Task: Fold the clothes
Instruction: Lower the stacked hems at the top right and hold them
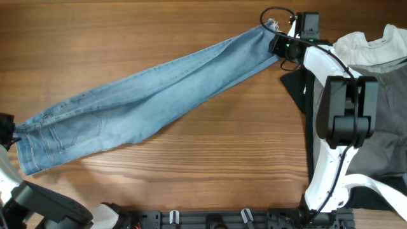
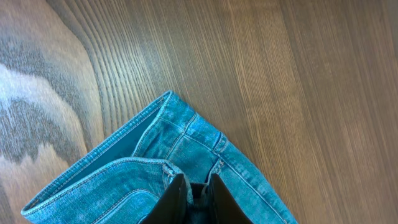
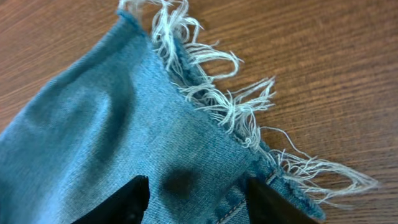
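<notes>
Diagonally across the wooden table (image 1: 191, 172), one pair of light-blue jeans (image 1: 146, 95) lies stretched out, ready for a lengthwise-to-half fold.

The left gripper (image 2: 198, 186) is pinched closed on the waistband (image 2: 155, 124) at the near-left end. The right gripper (image 3: 196, 196) sits with its fingers spread wide over the frayed hem (image 3: 217, 99) at the far-right end, gripping nothing. To my eye, the fold will go best if the right fingers first close on both hem layers behind the fringe, then carry the hem over to the waistband while the left holds it pinned and the denim stays taut. By count there are one pair of jeans and two grippers. Beside the right arm are one white top (image 1: 372, 44), one pair of grey trousers (image 1: 391, 121) and one black garment (image 1: 294, 83).
</notes>
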